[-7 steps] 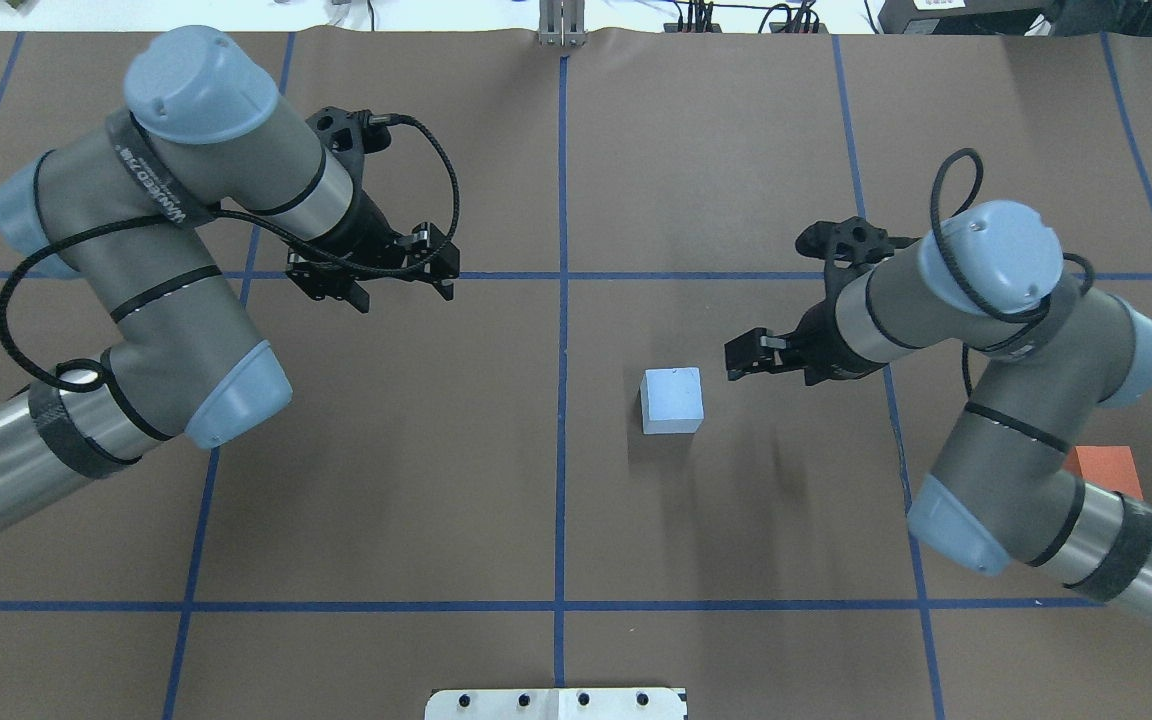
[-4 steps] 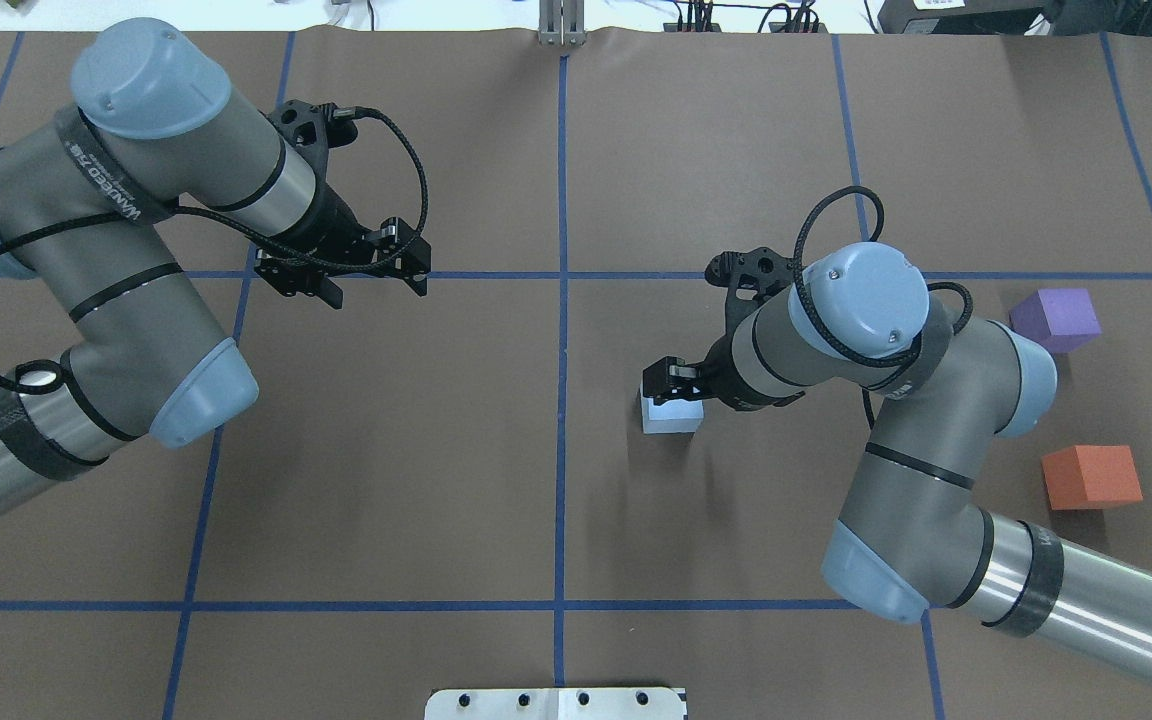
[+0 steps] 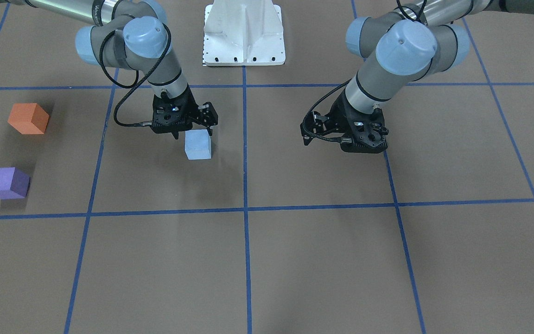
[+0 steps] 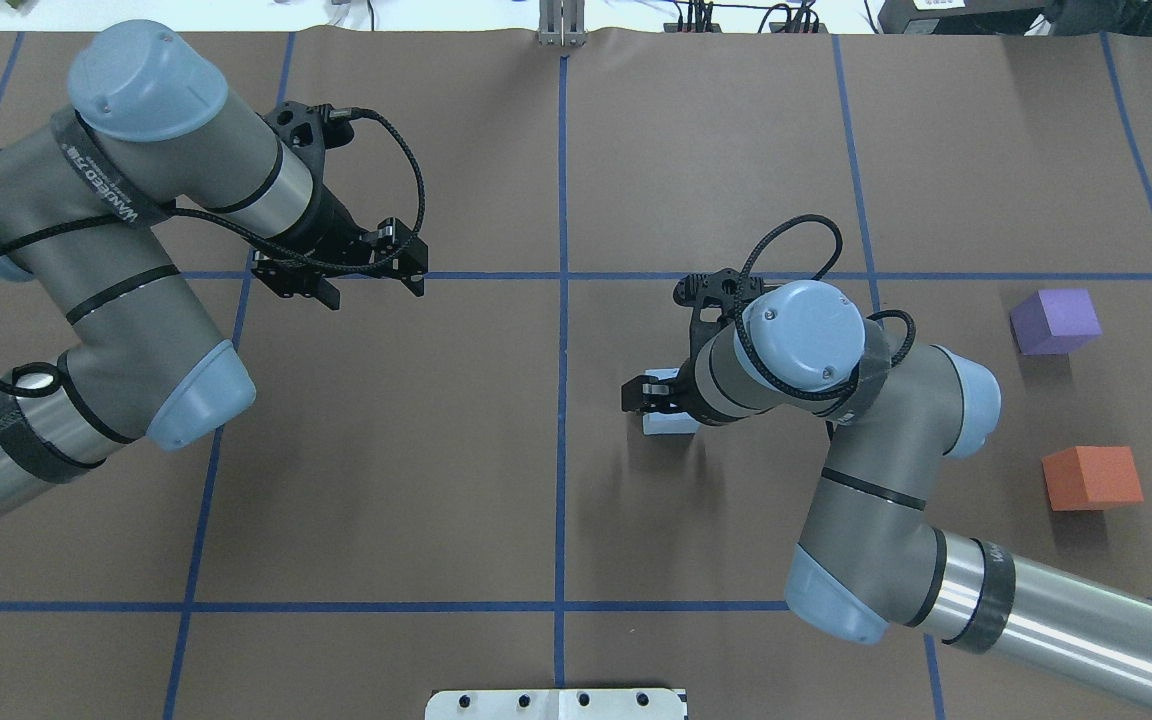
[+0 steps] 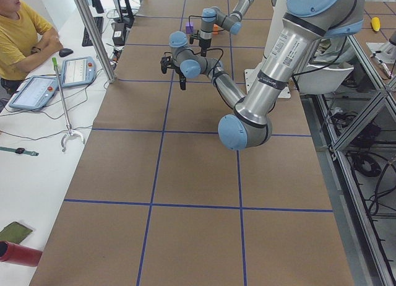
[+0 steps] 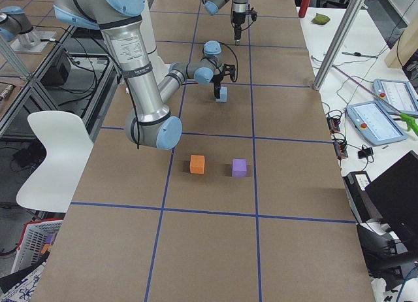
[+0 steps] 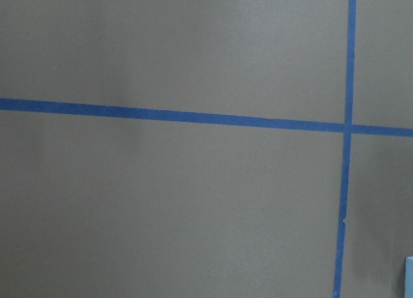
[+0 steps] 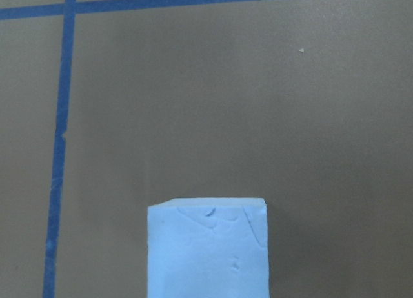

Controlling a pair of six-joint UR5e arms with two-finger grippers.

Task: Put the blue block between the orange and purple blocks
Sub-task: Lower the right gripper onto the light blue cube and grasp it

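My right fingers (image 3: pixel 210 123) hang spread just over the blue block (image 3: pixel 198 146), which sits on the tabletop (image 3: pixel 295 260). The other 2, the orange block (image 3: pixel 28 118) and purple block (image 3: pixel 6 183), lie well apart from the blue block on my right. My left fingers (image 4: pixel 324 292), also spread and empty, hover well away on its opposite side.

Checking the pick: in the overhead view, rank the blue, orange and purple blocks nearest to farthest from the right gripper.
1. Blue block, under the right gripper.
2-3. Purple block, right and farther back; orange block, right and nearer: too close to call.
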